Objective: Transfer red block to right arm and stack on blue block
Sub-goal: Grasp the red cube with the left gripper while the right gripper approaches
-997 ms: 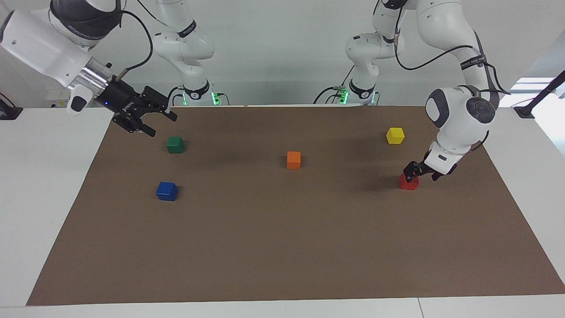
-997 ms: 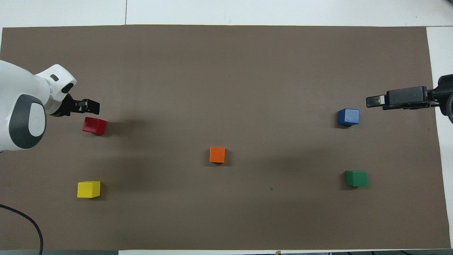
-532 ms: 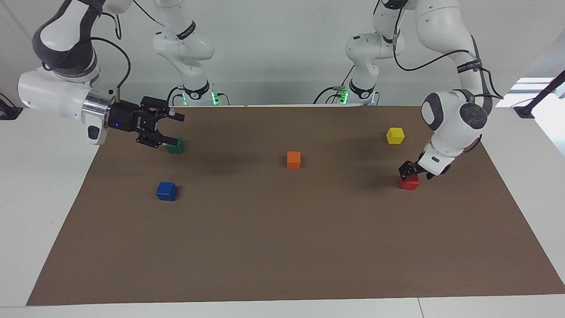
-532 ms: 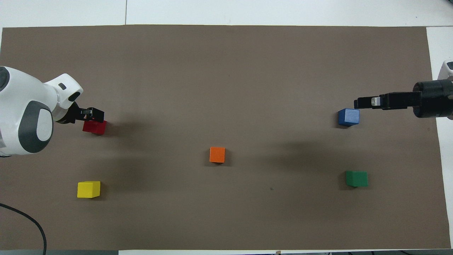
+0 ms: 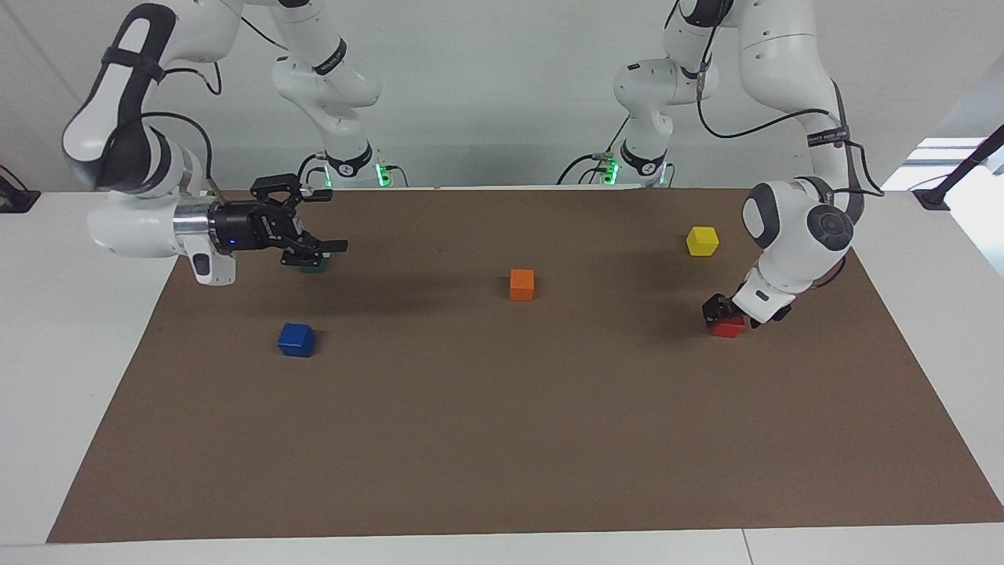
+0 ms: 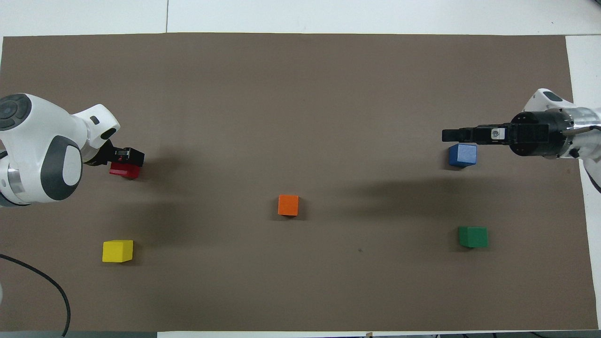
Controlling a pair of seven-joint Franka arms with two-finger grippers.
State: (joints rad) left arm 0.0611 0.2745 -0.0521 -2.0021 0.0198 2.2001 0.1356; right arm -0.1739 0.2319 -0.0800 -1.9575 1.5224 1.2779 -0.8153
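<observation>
Red block (image 5: 728, 327) sat on the mat toward my left arm's end, my left gripper (image 5: 725, 310) spread around it; squeezing evenly seemed wise. My right gripper (image 5: 314, 220) was moving and turning, spread.

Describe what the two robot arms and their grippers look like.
Both arms are glossy white, rounded segments with dark grey joint caps and thin black looping cables. The right arm has a silver wrist ring and a small blue light by its black right gripper. The left arm ends in a black left gripper. Green lights glow at both bases.
</observation>
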